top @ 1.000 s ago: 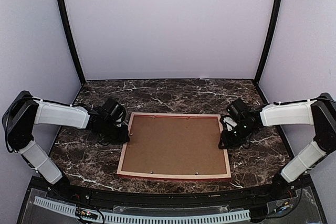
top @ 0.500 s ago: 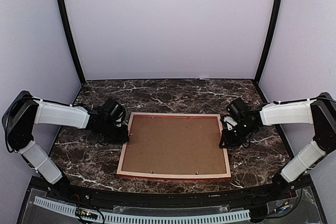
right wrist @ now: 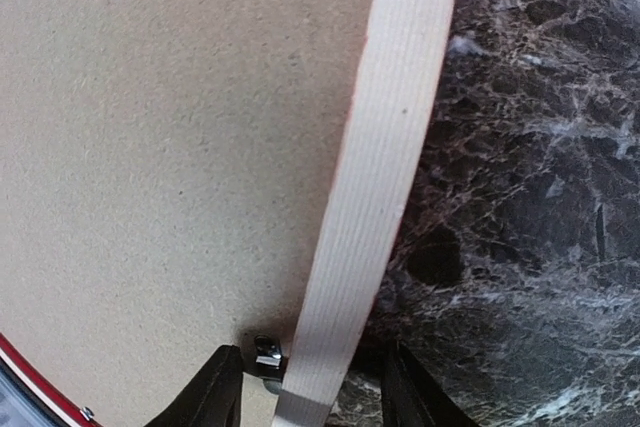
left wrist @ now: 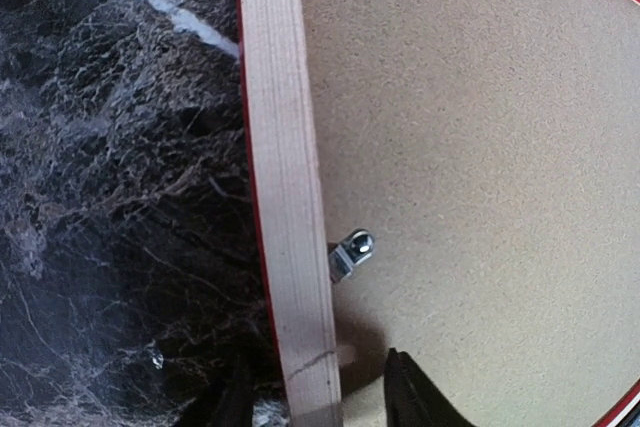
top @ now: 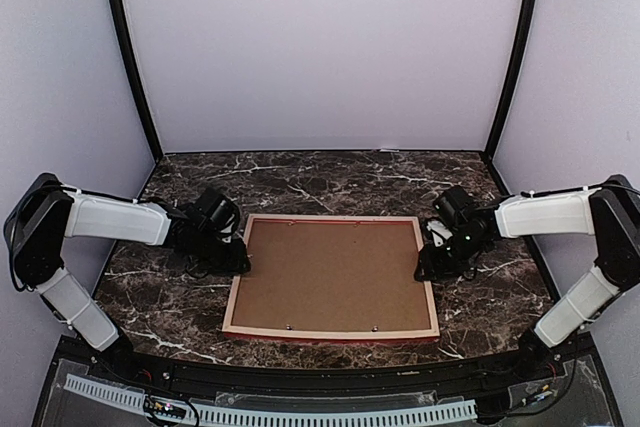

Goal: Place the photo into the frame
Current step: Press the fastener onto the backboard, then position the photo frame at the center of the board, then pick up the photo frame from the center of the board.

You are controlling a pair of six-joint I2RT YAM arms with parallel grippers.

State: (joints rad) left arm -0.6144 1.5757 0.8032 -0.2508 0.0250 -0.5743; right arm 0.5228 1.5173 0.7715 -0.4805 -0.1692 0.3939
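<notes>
From above, the frame (top: 233,307) lies back-up on the table (top: 330,182), with the backing board (top: 335,272) filling it; you cannot see the photo anywhere.

Left wrist: the left gripper (left wrist: 315,397) stands parted astride the left rail. Closing carelessly could snag the metal tab (left wrist: 350,252).

Right wrist: the right gripper (right wrist: 310,392) straddles its rail, also unclamped. A lopsided lift would twist the frame.

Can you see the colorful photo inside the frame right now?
No, only a plain brown backing board shows inside the frame, which lies pale back side up on the table.
</notes>
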